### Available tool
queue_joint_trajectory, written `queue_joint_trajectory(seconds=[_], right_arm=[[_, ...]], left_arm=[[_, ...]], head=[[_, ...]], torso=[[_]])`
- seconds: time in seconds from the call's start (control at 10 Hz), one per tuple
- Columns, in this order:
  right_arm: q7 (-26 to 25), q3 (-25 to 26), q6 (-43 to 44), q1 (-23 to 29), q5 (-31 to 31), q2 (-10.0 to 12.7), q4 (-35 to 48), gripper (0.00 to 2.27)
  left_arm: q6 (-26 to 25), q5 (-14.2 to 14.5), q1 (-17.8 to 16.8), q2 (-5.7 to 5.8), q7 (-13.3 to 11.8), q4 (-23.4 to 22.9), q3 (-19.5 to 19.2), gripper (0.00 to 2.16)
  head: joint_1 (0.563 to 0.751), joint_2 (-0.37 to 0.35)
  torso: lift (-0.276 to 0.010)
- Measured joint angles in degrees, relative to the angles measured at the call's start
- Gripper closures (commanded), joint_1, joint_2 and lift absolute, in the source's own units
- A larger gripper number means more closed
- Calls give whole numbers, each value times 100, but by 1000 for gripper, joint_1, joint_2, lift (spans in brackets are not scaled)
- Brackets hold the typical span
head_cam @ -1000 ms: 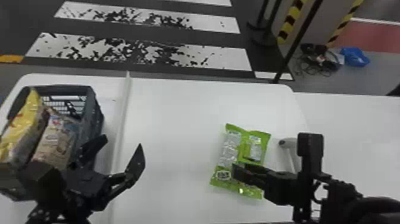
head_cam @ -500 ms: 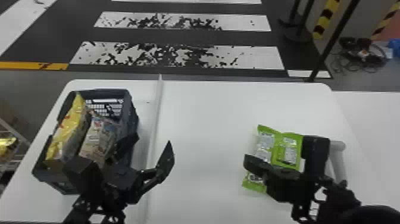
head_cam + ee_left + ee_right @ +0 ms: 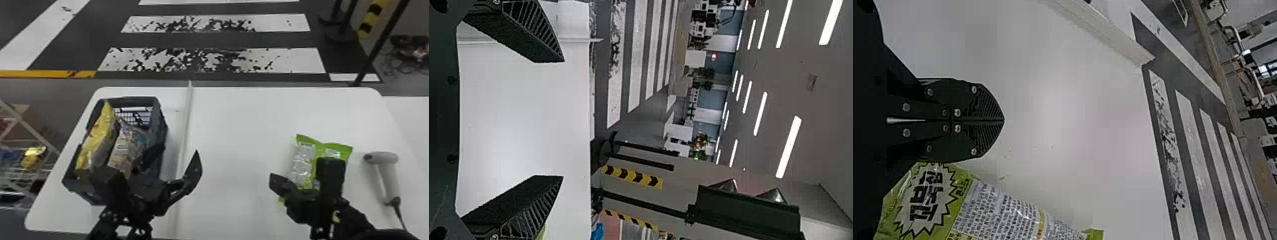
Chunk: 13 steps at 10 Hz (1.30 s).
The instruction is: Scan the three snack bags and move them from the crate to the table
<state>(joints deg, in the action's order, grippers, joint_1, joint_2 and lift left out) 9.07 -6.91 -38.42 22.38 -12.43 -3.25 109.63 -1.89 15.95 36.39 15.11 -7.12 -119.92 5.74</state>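
Left gripper (image 3: 181,151) open, by right wall of crate (image 3: 161,127), so nearer. Beige bag (image 3: 123,148) to its left, yellow bag (image 3: 99,137) beyond; long axes run roughly near-to-far table (image 3: 236,127) edge. Right gripper (image 3: 1003,120) closed, beside green bag (image 3: 998,212).

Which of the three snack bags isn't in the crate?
The green bag, on the table; the yellow bag and beige bag are in the crate.

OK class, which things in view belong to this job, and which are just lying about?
Job: yellow bag and beige bag in the crate; green bag and scanner on the table.

Lying about: cardboard box, cable tangle, black pole.
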Motion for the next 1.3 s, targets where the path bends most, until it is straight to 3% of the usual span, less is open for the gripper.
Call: queue_joint_trajectory(seconds=[0.7, 1.1, 1.3], right_arm=[[-109, 359, -65, 311, 99, -61, 87, 2240], [-88, 540, -289, 640, -245, -62, 1062, 2240], [-42, 1047, -455, 763, -524, -62, 1540, 2192]], left_arm=[[17, 13, -14, -9, -35, 4, 37, 29], [17, 14, -19, -8, -36, -8, 50, 29], [17, 13, -18, -8, -35, -22, 44, 29]], head=[[695, 14], [695, 14], [695, -22]], torso=[[-62], [-62], [-62]])
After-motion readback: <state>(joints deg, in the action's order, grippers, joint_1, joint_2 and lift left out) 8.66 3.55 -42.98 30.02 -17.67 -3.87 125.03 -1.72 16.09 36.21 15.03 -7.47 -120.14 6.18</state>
